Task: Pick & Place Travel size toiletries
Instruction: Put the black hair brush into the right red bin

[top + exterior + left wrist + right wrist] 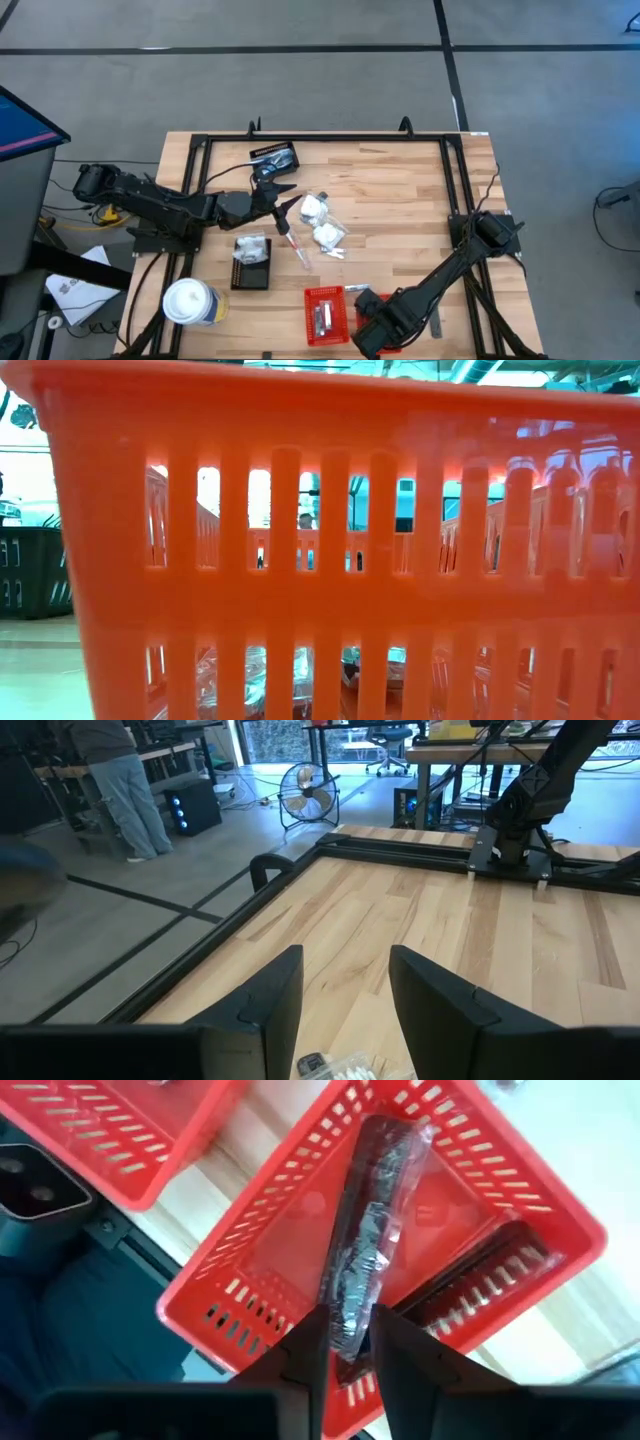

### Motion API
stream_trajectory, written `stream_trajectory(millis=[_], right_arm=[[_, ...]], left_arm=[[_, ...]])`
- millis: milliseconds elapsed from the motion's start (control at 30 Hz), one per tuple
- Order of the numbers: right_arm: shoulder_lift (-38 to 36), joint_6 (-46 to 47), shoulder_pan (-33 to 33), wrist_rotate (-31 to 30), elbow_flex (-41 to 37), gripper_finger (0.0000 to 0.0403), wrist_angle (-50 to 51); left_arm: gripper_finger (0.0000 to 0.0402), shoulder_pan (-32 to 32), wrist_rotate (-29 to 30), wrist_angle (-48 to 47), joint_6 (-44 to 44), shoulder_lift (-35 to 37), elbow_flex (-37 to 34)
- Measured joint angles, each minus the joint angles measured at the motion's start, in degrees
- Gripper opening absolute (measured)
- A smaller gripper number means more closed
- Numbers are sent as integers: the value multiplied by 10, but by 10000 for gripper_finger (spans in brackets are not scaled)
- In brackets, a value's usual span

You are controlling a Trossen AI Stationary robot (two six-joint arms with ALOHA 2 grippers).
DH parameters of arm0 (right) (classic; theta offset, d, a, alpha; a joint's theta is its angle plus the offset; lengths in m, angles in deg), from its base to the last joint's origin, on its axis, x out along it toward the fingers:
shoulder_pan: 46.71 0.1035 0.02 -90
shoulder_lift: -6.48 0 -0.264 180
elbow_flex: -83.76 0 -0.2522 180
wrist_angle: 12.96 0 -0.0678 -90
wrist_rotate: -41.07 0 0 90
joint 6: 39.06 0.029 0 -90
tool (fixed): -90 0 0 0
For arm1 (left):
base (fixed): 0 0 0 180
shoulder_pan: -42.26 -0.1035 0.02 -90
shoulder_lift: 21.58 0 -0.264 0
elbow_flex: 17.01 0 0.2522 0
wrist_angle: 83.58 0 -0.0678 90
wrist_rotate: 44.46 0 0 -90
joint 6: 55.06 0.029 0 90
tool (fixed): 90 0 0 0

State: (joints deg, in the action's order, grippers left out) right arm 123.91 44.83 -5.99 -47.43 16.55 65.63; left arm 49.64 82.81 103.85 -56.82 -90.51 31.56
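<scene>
No legible text was found in any view. White print on the dark packet [273, 156] is noted; it cannot be read.

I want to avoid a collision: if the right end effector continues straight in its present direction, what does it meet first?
Probably the clear-wrapped dark stick between its fingers, then the floor of the red basket beneath; depth is unclear.

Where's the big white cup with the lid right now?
In the high view, the white lidded cup stands at the table's near left corner, beside the black basket, below the left arm.
</scene>
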Motion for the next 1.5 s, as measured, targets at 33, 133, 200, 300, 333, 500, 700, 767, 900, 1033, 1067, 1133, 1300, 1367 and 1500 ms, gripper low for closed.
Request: stream_trajectory(millis=[33,133,200,300,333,500,700,767,900,1033,1067,1133,1300,1367,1500], right_arm=[[0,-3,0,2,0,73,8],[-10,18,9,24,15,85,90],[-22,58,24,31,32,88,166],[-41,137,51,39,44,83,255],[-48,156,60,49,43,80,255],[-60,172,96,92,-20,35,207],[-112,214,118,115,-171,7,8],[-137,241,124,109,-229,2,-42],[-183,301,138,107,-320,2,-112],[-193,317,145,107,-368,2,-163],[-193,317,144,107,-375,1,-178],[-190,314,143,106,-387,1,-196],[-169,308,139,121,-407,1,-211],[-163,303,139,130,-415,1,-211],[-160,273,129,139,-431,1,-214]], left_arm=[[145,0,0,0,0,0,0],[145,0,0,0,0,0,0],[145,0,0,-1,0,0,0],[145,0,0,-1,0,0,0],[145,0,0,-1,0,0,0],[145,3,0,-1,0,0,0],[145,15,0,0,0,0,0],[145,16,0,3,0,0,0],[145,16,0,4,2,0,0],[145,16,0,9,11,0,1],[145,16,0,9,11,0,1],[145,16,0,10,11,0,1],[145,16,0,10,11,0,1],[145,16,0,10,11,0,1],[145,16,0,10,11,0,1]])
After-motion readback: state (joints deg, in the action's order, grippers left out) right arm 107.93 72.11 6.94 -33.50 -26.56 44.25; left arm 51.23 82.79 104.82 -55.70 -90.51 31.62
